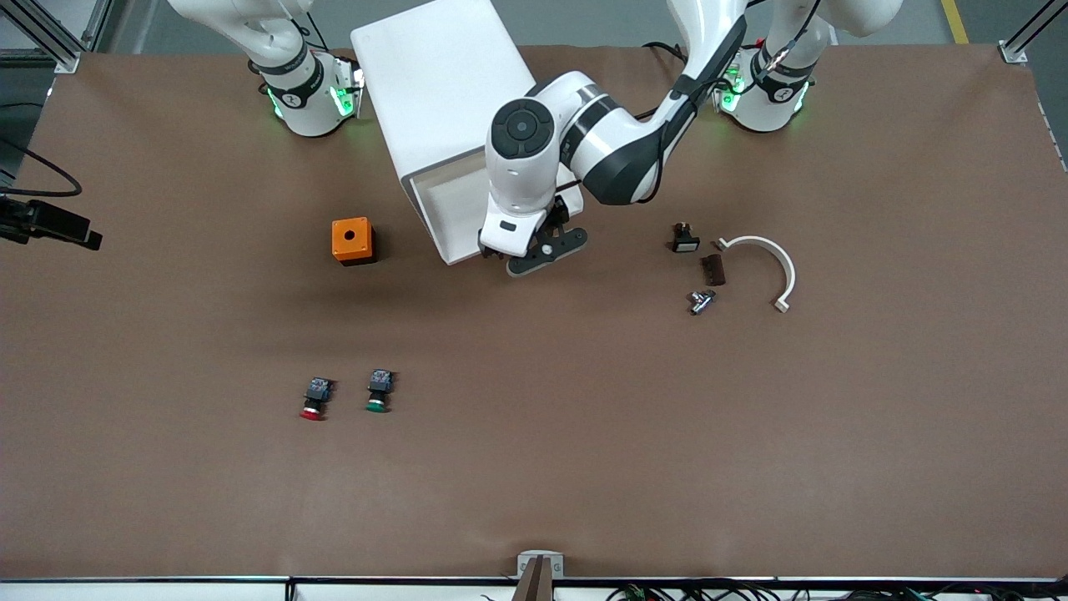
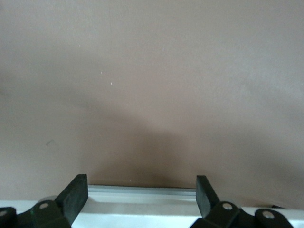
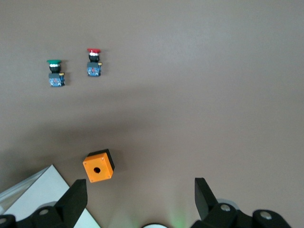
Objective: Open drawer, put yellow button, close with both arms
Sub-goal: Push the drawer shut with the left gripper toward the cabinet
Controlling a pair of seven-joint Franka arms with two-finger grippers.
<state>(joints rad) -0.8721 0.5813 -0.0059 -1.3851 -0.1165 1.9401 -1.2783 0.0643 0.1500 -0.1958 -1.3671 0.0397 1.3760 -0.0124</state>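
The left gripper (image 1: 546, 250), a black two-finger pincer on the glossy white left arm, hangs low at the front edge of the shallow white tray-like drawer (image 1: 442, 204) with its jaws spread wide and nothing between them; in the left wrist view the pale front lip of that drawer (image 2: 142, 192) runs crosswise from one finger past the other; the drawer stands pulled out of the big white rounded cabinet (image 1: 434, 75), and what shows of its tray looks bare, though the arm covers part of it; the right gripper (image 3: 140, 199) waits high near its base, equally wide open and empty, looking down on the small orange box with a round hole (image 3: 99, 166), which sits on the brown table (image 1: 534, 467) just beside the drawer toward the right arm's end; the red-capped pushbutton (image 1: 314, 398) and the green-capped pushbutton (image 1: 379, 391) lie side by side nearer the front camera; which thing is the yellow button, and whether it lies under the arm in the drawer, cannot be told; toward the left arm's end lie a small black part (image 1: 684, 239), a dark brown block (image 1: 712, 269), a small metal fitting (image 1: 701, 300) and a curved white bracket (image 1: 772, 263); the step in hand appears to concern the drawer front, and doing it well probably calls for keeping the fingers square to the lip and moving straight along the slide, so the tray does not skew.
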